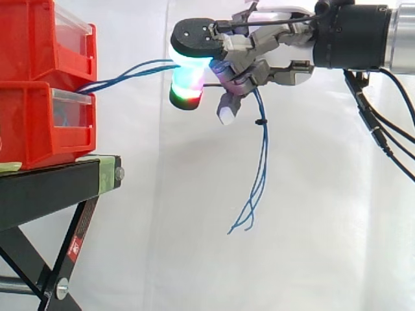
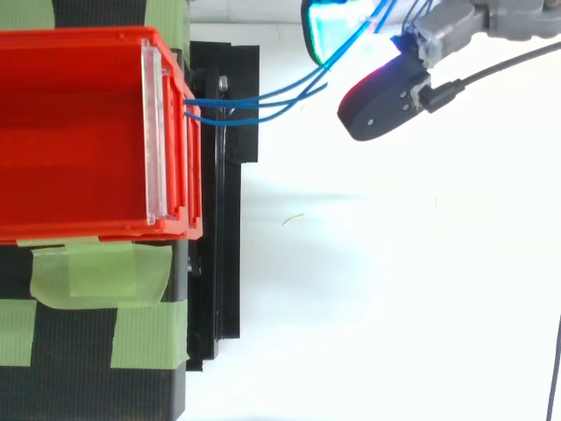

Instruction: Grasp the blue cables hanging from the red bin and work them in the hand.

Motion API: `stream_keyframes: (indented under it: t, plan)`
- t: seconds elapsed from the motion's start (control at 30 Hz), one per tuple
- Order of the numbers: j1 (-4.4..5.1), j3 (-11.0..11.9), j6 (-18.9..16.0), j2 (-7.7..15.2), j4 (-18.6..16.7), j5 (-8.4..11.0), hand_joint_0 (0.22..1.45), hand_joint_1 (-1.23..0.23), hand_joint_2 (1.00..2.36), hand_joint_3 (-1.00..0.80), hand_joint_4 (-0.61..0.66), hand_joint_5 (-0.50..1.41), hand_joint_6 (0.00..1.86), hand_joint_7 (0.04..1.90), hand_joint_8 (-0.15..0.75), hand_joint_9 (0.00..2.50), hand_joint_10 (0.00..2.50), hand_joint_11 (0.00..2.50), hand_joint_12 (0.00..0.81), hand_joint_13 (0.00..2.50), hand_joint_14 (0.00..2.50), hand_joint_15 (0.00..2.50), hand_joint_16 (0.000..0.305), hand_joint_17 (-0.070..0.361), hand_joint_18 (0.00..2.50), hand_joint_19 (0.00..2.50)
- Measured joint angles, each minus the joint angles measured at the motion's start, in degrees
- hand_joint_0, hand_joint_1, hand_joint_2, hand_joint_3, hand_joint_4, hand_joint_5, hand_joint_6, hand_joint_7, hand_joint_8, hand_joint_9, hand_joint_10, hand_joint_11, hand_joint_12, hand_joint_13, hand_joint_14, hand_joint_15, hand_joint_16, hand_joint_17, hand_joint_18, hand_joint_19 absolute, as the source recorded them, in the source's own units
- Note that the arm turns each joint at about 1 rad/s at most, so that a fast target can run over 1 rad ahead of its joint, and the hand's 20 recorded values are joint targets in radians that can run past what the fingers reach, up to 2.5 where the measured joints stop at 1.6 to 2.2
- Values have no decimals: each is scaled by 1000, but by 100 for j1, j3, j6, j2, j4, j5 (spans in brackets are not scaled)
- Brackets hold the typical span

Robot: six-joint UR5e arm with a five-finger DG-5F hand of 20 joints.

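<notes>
Side view: the blue cables (image 1: 130, 71) are a small bundle of thin, glossy strands. They leave the front of the lower of two stacked red bins (image 1: 39, 129), rise in a shallow slope to the right, pass through the hand (image 1: 259, 65), and then drop below it as loose, slightly wavy tails that splay apart at the free ends. A small black tie (image 1: 260, 122) cinches the hanging part just under the hand. In the top view, the strands fan slightly at the bin front and converge toward the hand.

Materials:
- **Curtain:** the white curtain (image 1: 311, 214) behind the work is smooth and matte.
- **Stand:** the black stand (image 1: 52, 188) is flat metal bar with angled legs.
- **Bins:** these are rigid, shiny moulded plastic, open-topped, each with a clear front panel (image 2: 155, 132).
- **Hand:** it has grey jointed segments with black backs. Its thick rounded fingertips (image 1: 188, 81) glow cyan, green and red, and one lower pad glows white.
- **Tape:** strips of pale green tape (image 2: 96, 272) lie wrinkled on the stand top.

The hand sits well right of the bins, level with the upper bin. Its fingers are curled closed around the cables. The bundle enters beside the glowing pads, and the length between bin and hand is clear of the stand.
</notes>
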State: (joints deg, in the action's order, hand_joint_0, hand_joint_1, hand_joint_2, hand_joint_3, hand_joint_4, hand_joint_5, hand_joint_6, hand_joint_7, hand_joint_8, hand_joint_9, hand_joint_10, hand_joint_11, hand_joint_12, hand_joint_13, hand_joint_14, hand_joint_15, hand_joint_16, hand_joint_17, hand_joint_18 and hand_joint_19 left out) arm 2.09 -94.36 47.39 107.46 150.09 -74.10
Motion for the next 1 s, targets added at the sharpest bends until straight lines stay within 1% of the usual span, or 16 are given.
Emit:
stream_keyframes:
  t: [0.2, 0.43, 0.6, 1.0]
  plan:
    - [26, -2, 8, 2, -35, 30, 824, -704, 1002, -950, 247, 317, 608, 1206, 393, 741, 2500, 2500, 486, 1027, 2500, 1625, 51, 115, 1193, 560]
    - [35, -2, 22, 3, -41, 45, 815, -693, 1000, -1000, 232, 345, 627, 1194, 391, 773, 2500, 2500, 480, 1039, 2500, 1605, 51, 116, 1210, 553]
    - [36, -2, 36, 3, -39, 75, 804, -686, 1000, -1000, 224, 383, 604, 1207, 388, 800, 2500, 2500, 481, 1067, 2500, 1615, 52, 117, 1237, 559]
    - [-10, -2, 193, 3, -30, 106, 814, -682, 1000, -1000, 177, 462, 592, 1234, 368, 888, 2500, 2500, 472, 1100, 2500, 1634, 50, 113, 1279, 568]
